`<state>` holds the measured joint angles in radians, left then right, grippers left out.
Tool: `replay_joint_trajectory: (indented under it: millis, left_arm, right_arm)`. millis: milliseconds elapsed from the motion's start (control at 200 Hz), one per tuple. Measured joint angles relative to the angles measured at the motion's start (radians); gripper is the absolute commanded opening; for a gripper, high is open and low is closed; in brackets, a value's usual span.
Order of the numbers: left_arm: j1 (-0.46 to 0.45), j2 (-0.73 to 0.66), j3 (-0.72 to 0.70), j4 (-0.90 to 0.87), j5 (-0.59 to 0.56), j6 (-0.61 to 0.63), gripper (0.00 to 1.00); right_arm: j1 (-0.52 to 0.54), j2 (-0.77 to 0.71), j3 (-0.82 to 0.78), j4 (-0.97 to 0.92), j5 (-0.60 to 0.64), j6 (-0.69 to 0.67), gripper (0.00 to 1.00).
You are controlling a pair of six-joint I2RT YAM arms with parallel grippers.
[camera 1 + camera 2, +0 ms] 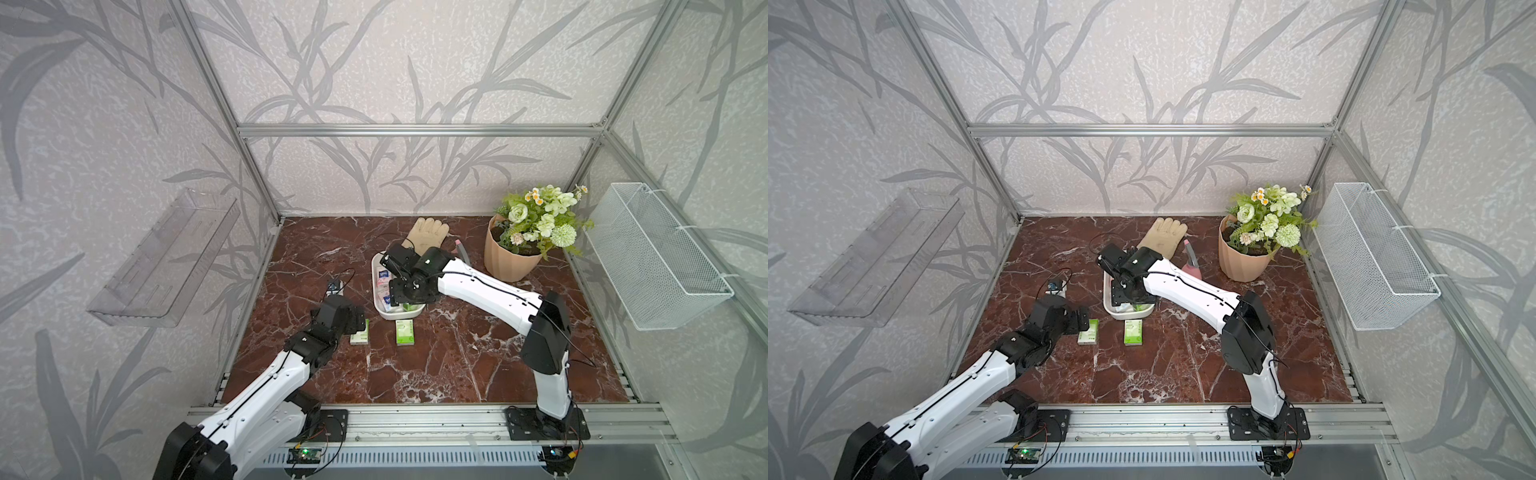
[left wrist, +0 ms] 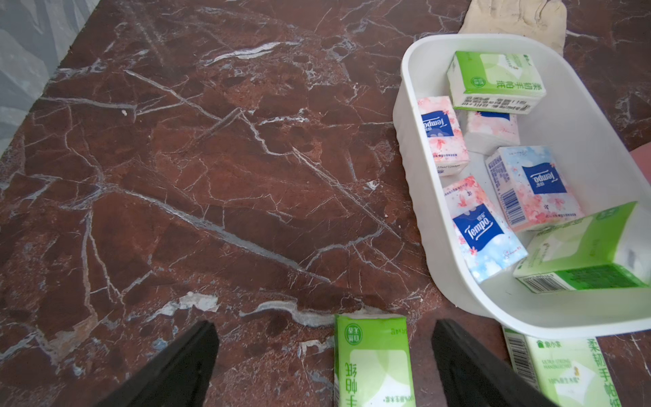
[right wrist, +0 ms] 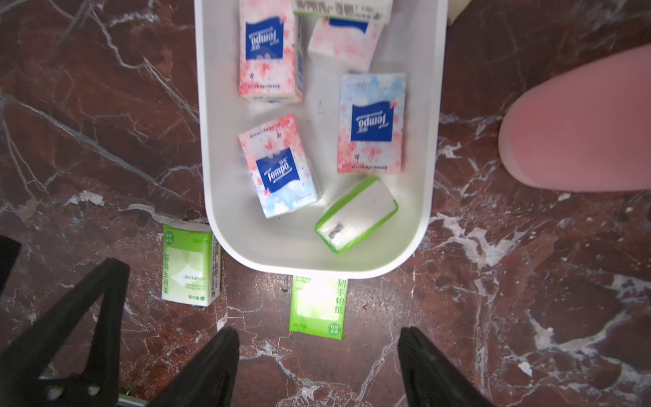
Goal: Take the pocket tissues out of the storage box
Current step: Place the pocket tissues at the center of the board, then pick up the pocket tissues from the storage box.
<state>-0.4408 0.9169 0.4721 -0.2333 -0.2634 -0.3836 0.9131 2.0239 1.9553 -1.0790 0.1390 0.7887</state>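
The white storage box [image 1: 388,316] [image 1: 1121,314] [image 2: 415,148] [image 3: 211,148] stands mid-table and holds several pocket tissues. Among them are pink and blue packs [image 3: 278,165] [image 2: 486,229] and a green one [image 3: 355,215] [image 2: 581,253] tipped on its edge at the near end. Two green packs lie on the table in front of the box [image 1: 360,332] [image 1: 405,332] [image 1: 1088,332] [image 1: 1133,332]. My left gripper [image 2: 324,327] is open low over one of them [image 2: 373,363], with both fingers apart from it. Above the box's near end, my right gripper [image 3: 317,331] is open and holds nothing.
Behind the box lies a beige glove [image 1: 428,232], and to its right is a pink spray bottle [image 1: 1192,266] [image 3: 581,123]. A flower pot [image 1: 511,257] stands at the back right. A wire basket [image 1: 656,257] hangs on the right wall and a clear shelf [image 1: 166,257] on the left.
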Motion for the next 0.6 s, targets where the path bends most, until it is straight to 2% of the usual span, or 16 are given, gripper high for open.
replay_joint_trajectory:
  millis: [210, 280, 400, 600]
  left_arm:
    - [0.005, 0.024, 0.002, 0.0, 0.0, -0.01, 1.0]
    - [0.006, 0.024, 0.002, 0.0, 0.0, -0.011, 1.0]
    - [0.009, 0.024, 0.002, 0.0, -0.001, -0.012, 1.0]
    - [0.009, 0.024, 0.002, 0.0, -0.001, -0.012, 1.0]
  right_arm:
    - [-0.055, 0.139, 0.177, -0.085, 0.01, -0.12, 0.77]
    - [-0.064, 0.183, 0.21, -0.105, 0.008, -0.172, 0.8]
    - [-0.07, 0.235, 0.243, -0.123, -0.005, -0.262, 0.89]
    - [-0.082, 0.261, 0.243, -0.137, -0.045, -0.368, 0.9]
